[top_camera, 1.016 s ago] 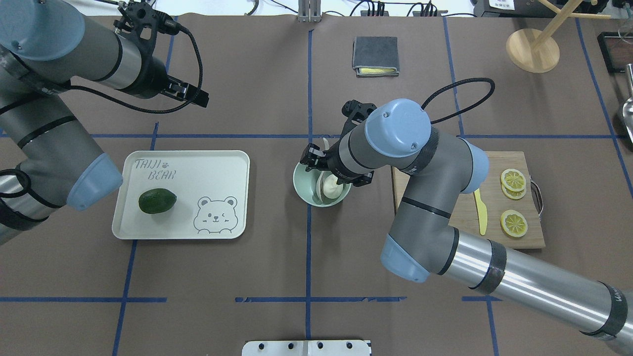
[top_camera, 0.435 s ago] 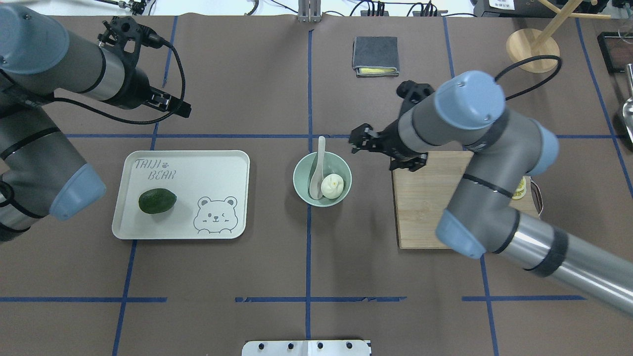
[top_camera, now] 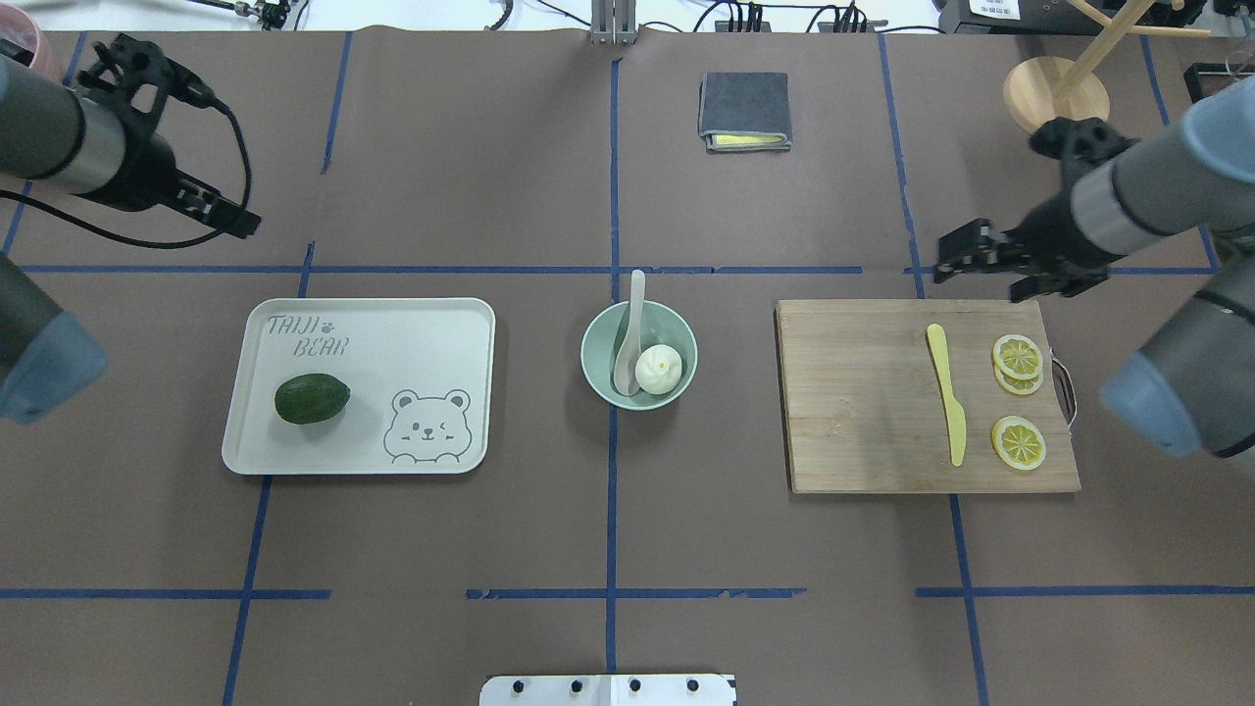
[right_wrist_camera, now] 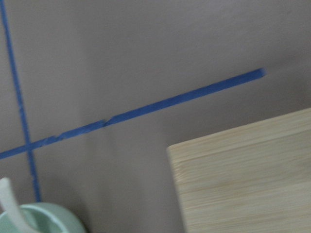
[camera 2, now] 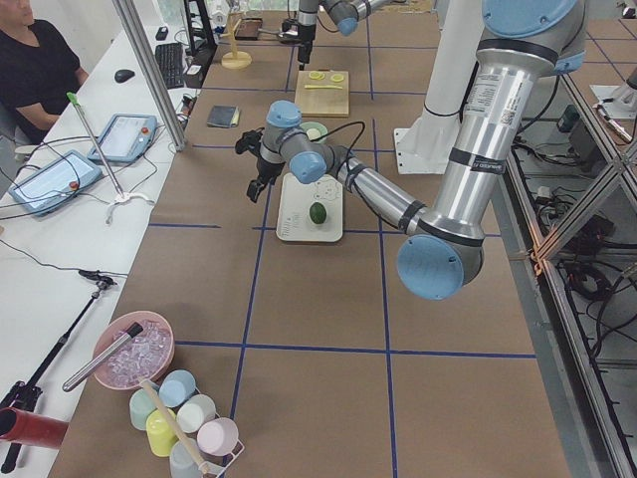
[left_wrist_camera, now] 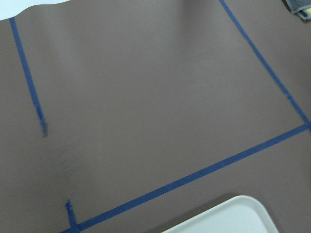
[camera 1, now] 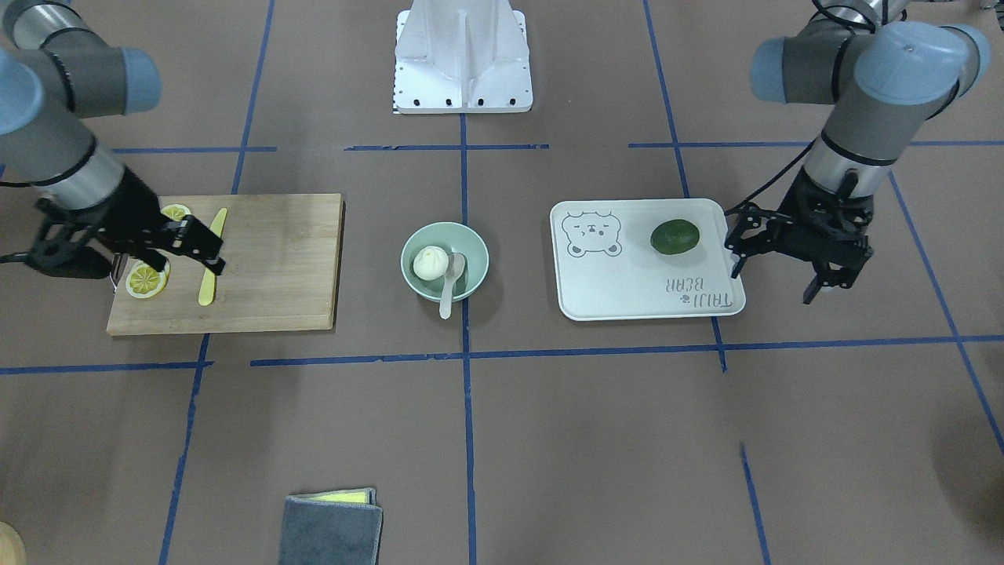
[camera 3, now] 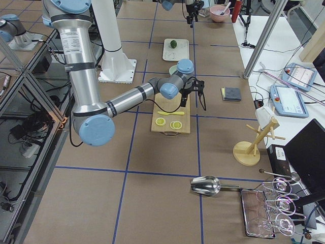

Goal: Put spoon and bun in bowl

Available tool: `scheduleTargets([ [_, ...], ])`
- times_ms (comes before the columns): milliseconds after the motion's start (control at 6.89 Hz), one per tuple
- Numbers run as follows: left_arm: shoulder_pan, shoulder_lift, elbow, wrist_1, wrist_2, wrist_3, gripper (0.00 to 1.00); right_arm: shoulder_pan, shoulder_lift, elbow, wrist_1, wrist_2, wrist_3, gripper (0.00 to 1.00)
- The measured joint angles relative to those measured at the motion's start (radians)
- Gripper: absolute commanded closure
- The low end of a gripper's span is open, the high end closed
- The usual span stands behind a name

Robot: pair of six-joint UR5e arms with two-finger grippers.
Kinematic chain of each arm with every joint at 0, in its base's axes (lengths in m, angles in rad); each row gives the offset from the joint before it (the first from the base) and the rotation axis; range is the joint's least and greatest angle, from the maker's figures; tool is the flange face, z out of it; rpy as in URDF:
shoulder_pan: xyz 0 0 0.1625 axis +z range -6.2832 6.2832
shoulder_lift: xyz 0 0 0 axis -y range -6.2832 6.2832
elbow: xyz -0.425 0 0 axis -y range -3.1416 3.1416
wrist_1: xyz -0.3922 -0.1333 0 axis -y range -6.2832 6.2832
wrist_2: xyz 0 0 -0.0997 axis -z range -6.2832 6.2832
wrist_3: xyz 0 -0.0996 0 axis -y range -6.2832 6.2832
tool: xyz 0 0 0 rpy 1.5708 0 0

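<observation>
Front-facing cam: the bowl [camera 1: 444, 234] sat dead centre on the bench. The bun [camera 1: 431, 263] was inside it, and the spoon [camera 1: 449, 286] lay right next to the bun. The scoop was down in the bowl and the handle poked over the rim toward the operators' edge. The left fingers [camera 1: 737, 245] hung spread wide with nothing in them, by the tray [camera 1: 627, 290] corner nearest the bench's left end. An avocado [camera 1: 674, 236] lay on that tray. The right fingers [camera 1: 202, 245] hovered over the cutting board [camera 1: 274, 259] toward the right end, above a yellow knife [camera 1: 207, 292] and lemon slices [camera 1: 147, 280]. They looked parted and empty. A folded cloth [camera 1: 329, 530] lay by the operators' edge.

Overhead cam: the bun touched the spoon's scoop in the bowl. From here the right fingers [top_camera: 956, 253] showed just past the board's operator-side edge, parted and gripping nothing. The left fingers [top_camera: 230, 218] floated between the tray and the far left corner, also holding nothing.

Left side cam: the left fingers [camera 2: 257, 164] were up in the air beside the tray, too small to judge.

Right side cam: the right fingers [camera 3: 195, 89] were by the board, and again I couldn't tell how open they were.

Left wrist cam: brown bench, blue tape and one tray corner.

Right wrist cam: a board corner, plus the bowl's rim and the spoon handle's tip at bottom left, all blurry.
</observation>
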Motion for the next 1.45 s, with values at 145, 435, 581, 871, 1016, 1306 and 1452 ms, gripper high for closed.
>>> scheduleTargets([
  [145, -0.092, 0.044, 0.007, 0.001, -0.066, 0.126, 0.01, 0.108, -0.065, -0.008, -0.038, 0.041, -0.2, 0.0],
  [435, -0.276, 0.16, 0.034, 0.007, -0.208, 0.381, 0.01, 0.291, -0.155, -0.029, -0.162, 0.079, -0.596, 0.0],
  [581, -0.354, 0.231, 0.062, 0.007, -0.261, 0.478, 0.0, 0.372, -0.178, -0.069, -0.202, 0.097, -0.758, 0.0],
  [871, -0.44, 0.3, 0.12, 0.065, -0.353, 0.56, 0.0, 0.487, -0.187, -0.158, -0.23, 0.183, -0.935, 0.0],
  [1016, -0.449, 0.294, 0.123, 0.148, -0.373, 0.542, 0.0, 0.51, -0.185, -0.172, -0.234, 0.205, -0.96, 0.0],
  [1306, -0.467, 0.288, 0.124, 0.211, -0.387, 0.476, 0.0, 0.518, -0.184, -0.174, -0.237, 0.214, -0.971, 0.0],
  [1452, -0.473, 0.284, 0.122, 0.215, -0.385, 0.397, 0.0, 0.511, -0.181, -0.175, -0.238, 0.21, -0.971, 0.0],
])
